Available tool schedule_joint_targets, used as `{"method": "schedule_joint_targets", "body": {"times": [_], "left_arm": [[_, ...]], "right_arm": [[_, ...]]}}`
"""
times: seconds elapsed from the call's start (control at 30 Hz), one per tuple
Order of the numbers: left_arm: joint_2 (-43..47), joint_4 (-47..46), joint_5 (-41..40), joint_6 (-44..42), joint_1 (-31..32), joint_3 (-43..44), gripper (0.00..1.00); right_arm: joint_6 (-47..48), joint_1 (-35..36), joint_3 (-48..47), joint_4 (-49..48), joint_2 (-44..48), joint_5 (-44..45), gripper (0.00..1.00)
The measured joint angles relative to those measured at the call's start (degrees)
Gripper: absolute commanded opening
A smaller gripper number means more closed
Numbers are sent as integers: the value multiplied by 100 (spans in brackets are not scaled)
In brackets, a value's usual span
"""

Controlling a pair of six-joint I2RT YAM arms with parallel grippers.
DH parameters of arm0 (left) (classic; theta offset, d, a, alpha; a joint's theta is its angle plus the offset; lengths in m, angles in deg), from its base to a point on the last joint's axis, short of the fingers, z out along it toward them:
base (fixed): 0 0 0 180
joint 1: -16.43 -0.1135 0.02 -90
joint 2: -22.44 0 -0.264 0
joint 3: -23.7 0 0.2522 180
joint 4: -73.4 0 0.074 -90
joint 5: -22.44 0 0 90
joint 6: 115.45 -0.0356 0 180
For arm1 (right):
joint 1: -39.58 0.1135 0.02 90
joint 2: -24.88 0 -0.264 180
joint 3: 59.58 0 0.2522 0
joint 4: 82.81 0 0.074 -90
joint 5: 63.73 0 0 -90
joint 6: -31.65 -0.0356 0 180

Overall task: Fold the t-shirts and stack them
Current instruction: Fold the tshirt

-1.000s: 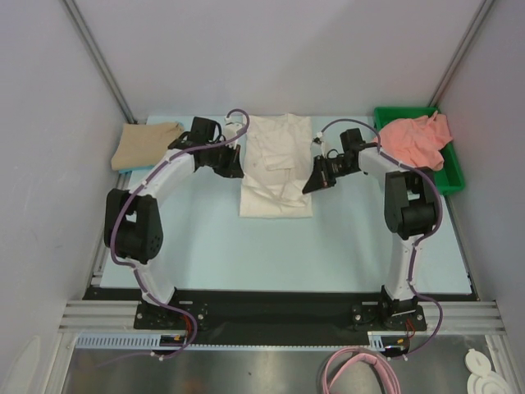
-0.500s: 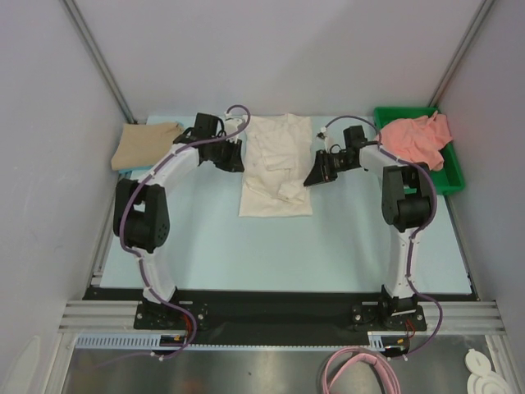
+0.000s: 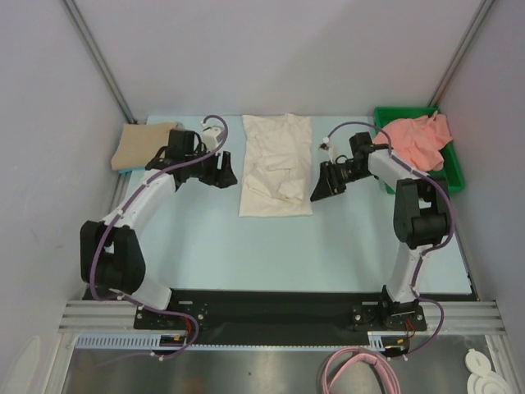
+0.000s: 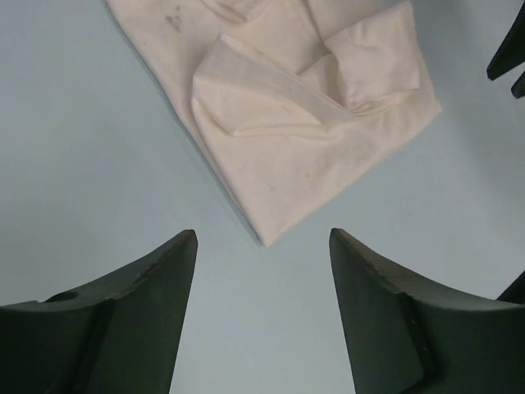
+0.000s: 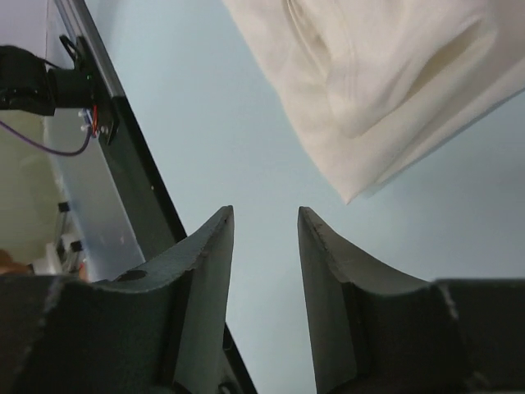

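Three t-shirts lie on or beside the pale blue surface (image 3: 246, 246). The cream-white t-shirt (image 3: 276, 164), partly folded, rests at the far middle with its long axis running far to near. To its right, the salmon-pink t-shirt (image 3: 414, 138) is heaped on the green tray (image 3: 451, 176). To its left sits the tan-beige t-shirt (image 3: 148, 144). The left end effector (image 3: 225, 172) hangs just beside its left edge and the right end effector (image 3: 321, 185) just beside its right edge. Both have fingers apart and empty. The cloth lies inward of both, and each arm looks about equally near.
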Motion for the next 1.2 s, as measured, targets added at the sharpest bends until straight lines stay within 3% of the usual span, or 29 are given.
{"method": "schedule_joint_targets", "body": {"times": [0.27,0.57,0.77,1.0,1.2], "left_arm": [[-1270,422,813,308,-708,4,73],[-2557,955,1720,302,-684,63,69],[-2874,1001,2179,350,-588,289,67],[-2992,999,2277,391,-385,356,59],[-3080,1014,2269,391,-363,391,44]], "right_arm": [[164,155,151,459,-831,212,50],[149,118,205,387,-1078,448,51],[-70,146,46,369,-1294,321,52],[-275,234,-111,232,-1401,295,49],[-424,286,-118,59,-1412,317,46]]}}
